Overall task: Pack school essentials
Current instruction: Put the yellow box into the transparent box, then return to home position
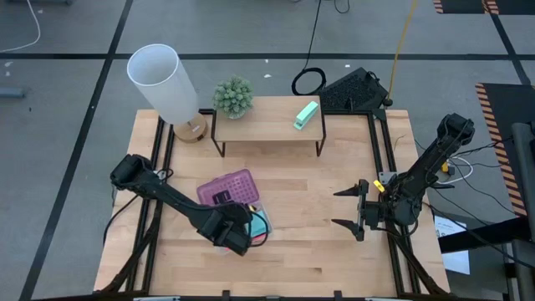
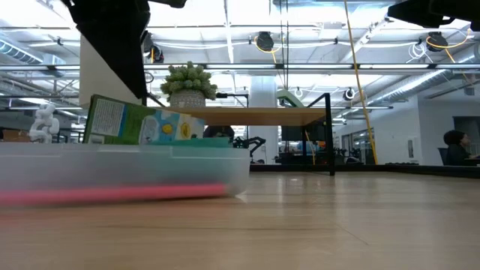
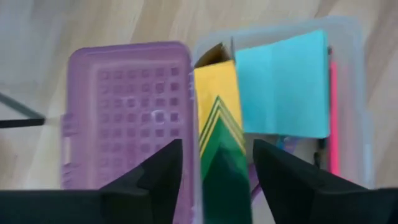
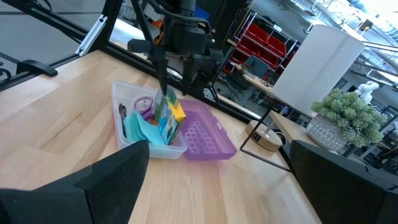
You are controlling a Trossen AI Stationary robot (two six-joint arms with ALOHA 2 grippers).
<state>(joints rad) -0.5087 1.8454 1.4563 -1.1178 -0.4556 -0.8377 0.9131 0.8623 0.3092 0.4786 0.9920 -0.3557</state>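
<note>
Two dark fingers [image 3: 163, 180] of my left gripper [image 3: 214, 177] fill the near edge of the left wrist view, spread apart with the yellow-green crayon box [image 3: 219, 124] standing between them; I cannot tell whether the pads press on it or sit just clear. Crayon box stands on end, tilted, inside the clear case [image 3: 354, 93], one end raised above the rim. Blue sticky-note pad [image 3: 283, 84] lies in the same case just beside the crayon box, and a pink pencil [image 3: 334, 118] runs along the case wall on the pad's far side. Purple lid [image 3: 127, 115], gridded, lies open flat on the table [image 1: 318, 192], touching the case on the side opposite the pad. Right wrist view shows purple scissor handles [image 4: 144, 104] also in the case. From the high view the case and lid sit in the left half of the table, with my left gripper above them. My right gripper [image 1: 353, 209] hovers near the table's right edge, fingers wide apart, holding nothing, well apart from the case. Mint-green block [image 1: 306, 115] rests on the small wooden shelf [image 1: 267, 125] at the table's far side, near a potted plant [image 1: 232, 97] and a white lamp [image 1: 163, 84].
</note>
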